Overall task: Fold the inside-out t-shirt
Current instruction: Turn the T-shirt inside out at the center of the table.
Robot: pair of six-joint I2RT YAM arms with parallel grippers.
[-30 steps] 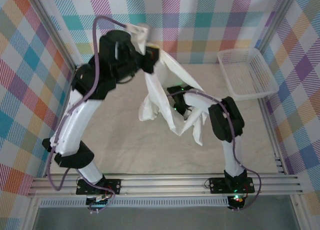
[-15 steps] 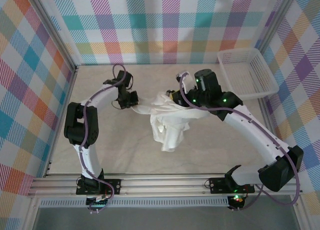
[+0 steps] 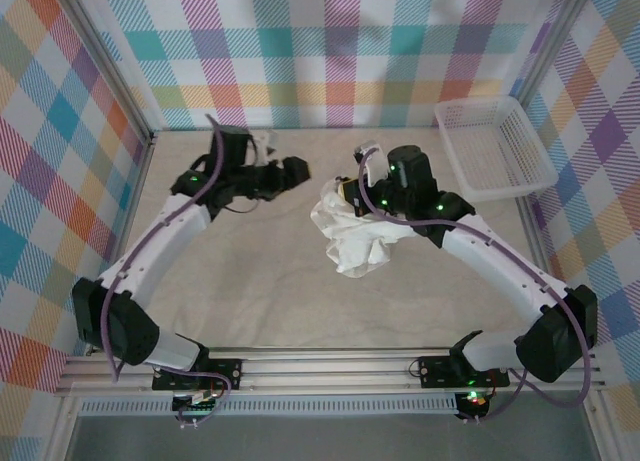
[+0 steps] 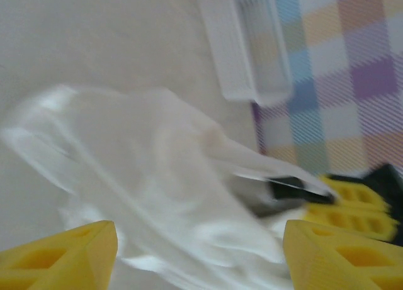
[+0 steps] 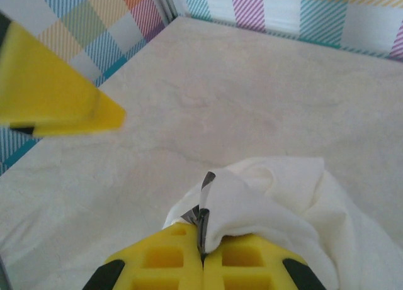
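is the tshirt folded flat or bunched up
Bunched up: the t-shirt is a crumpled wad, pinched in the shut right gripper; the open left gripper is apart from it.

I work in a robot test cell in a lab, not a home. My left arm [image 3: 165, 226] and right arm [image 3: 500, 261] are bolted to an aluminium rail [image 3: 330, 366] at the near edge of a pale table [image 3: 250, 281], with purple cables [image 3: 140, 251] along them, green lights [image 3: 385, 203] on the joints and blocky yellow fingers on my right claw [image 5: 202, 230]. Bright plaid walls [image 3: 340, 51] on bare metal posts [image 3: 110, 66] box the table in, and a white mesh basket [image 3: 495, 146] sits in the far right corner.
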